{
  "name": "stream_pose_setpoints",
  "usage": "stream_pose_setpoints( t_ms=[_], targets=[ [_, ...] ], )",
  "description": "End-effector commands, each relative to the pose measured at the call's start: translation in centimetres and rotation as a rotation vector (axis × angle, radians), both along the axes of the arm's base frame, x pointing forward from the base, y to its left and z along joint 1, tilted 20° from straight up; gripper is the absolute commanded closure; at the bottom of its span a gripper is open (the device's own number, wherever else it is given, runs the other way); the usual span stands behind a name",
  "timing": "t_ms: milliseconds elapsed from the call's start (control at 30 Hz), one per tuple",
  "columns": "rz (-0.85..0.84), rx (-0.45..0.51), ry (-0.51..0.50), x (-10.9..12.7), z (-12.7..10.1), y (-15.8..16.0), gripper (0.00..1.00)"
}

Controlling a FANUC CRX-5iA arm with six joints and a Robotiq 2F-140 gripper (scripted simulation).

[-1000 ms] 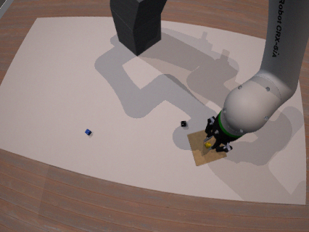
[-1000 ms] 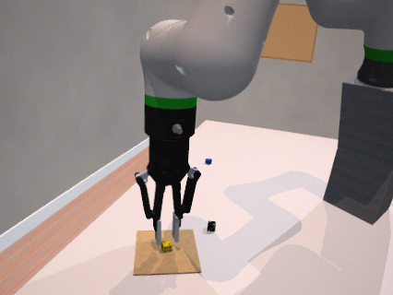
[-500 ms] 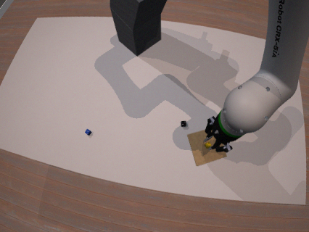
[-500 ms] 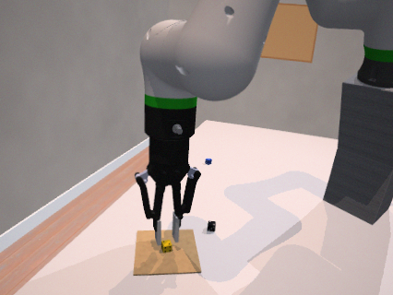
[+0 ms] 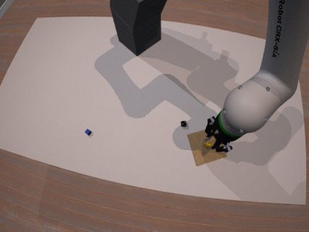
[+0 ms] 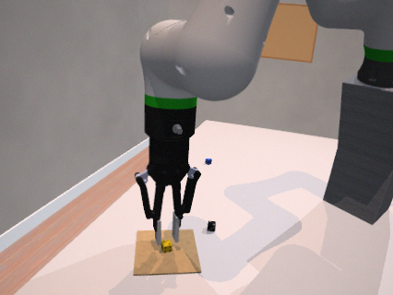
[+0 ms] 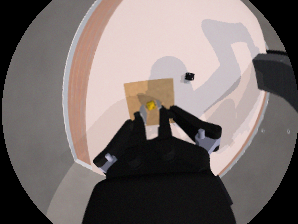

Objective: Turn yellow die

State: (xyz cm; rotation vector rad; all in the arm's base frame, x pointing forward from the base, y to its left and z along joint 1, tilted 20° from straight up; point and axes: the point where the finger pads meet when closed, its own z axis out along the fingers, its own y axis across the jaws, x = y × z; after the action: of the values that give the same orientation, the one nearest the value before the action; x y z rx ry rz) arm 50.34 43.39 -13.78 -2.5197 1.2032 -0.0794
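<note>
Top view first: we see the yellow die [image 5: 208,145] on the brown mat [image 5: 197,154] at the lower right of the frame, with our end effector [image 5: 214,142] directly over it and the big arm housing hiding much of the approach. The black die [image 5: 183,124] lies just off the mat's upper left corner, and the blue die [image 5: 88,132] sits well apart at the left on the table [image 5: 65,80].

Exterior view, lower centre: the fingertips [image 6: 159,232] hang just above the yellow die, straddling it, narrowly parted and grasping nothing. We cannot read the top pips, so we cannot tell whether 4 is up. If a re-grasp is due, we should descend straight, keep the pads square to two opposite faces, and close gently so the die does not skid toward the mat's edge.

Wrist view, centre: the die shows as a yellow speck between the finger links, well inside the mat. We should steer clear of the black die nearby.
</note>
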Motion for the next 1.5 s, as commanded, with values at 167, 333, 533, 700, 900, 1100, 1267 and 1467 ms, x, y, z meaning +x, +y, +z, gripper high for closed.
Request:
stream_pose_setpoints(
  t_ms=[167, 333, 533, 700, 900, 1100, 1267, 1467],
  targets=[
    [0.0, 0.0, 0.0, 0.0, 0.0, 0.0, 0.71],
    [0.0, 0.0, 0.0, -0.1, 0.3, -0.1, 0.71],
    [0.0, 0.0, 0.0, -0.4, 2.1, -0.6, 0.71],
    [0.0, 0.0, 0.0, -0.8, 3.7, -1.1, 0.71],
    [0.0, 0.0, 0.0, -1.0, 4.9, -1.5, 0.71],
    [0.0, -0.001, -0.001, -1.1, 5.1, -1.6, 0.71],
    [-0.008, -0.02, -0.006, -1.0, 5.0, -1.8, 0.71],
    [-0.035, -0.083, -0.032, -0.9, 4.8, -2.5, 0.71]
  ],
)
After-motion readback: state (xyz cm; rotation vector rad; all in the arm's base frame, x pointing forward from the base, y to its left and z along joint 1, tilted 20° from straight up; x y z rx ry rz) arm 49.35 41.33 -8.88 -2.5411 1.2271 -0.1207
